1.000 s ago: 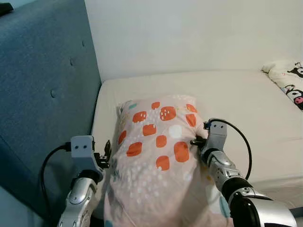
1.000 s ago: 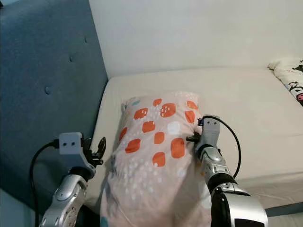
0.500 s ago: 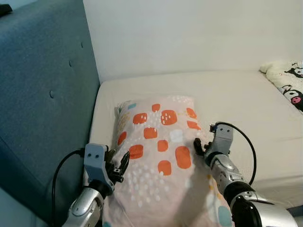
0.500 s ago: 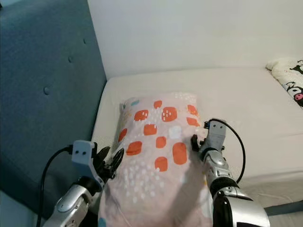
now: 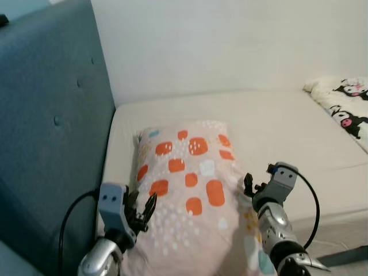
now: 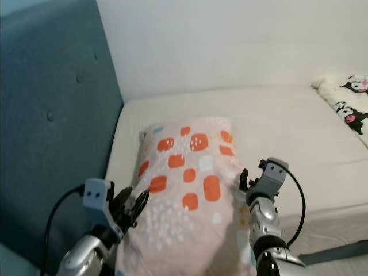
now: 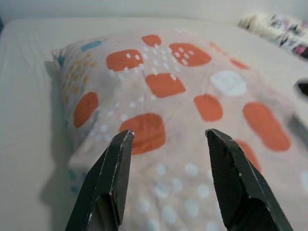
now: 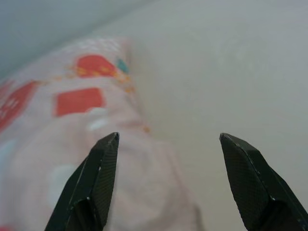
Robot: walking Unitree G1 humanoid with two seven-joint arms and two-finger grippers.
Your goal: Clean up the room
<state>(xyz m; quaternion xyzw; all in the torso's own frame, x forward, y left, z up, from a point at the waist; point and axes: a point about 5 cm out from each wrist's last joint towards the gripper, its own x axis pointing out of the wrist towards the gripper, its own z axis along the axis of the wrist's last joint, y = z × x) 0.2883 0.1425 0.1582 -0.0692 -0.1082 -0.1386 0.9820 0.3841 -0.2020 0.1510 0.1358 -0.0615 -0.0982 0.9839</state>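
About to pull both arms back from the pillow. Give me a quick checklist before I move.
1. Left gripper open, holding nothing: ok.
2. Right gripper open, holding nothing: ok.
3. Pillow lying on the mattress beside the blue headboard: ok.
4. Pillow's near end fully supported by the mattress: cannot tell.
5. Left fingers clear of the pillow fabric: cannot tell.
6. Patterned bedding at the far right apart from both arms: ok.

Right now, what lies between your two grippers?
The orange-patterned pillow lies on the mattress between the left gripper and the right gripper, both open, as both eye views show.
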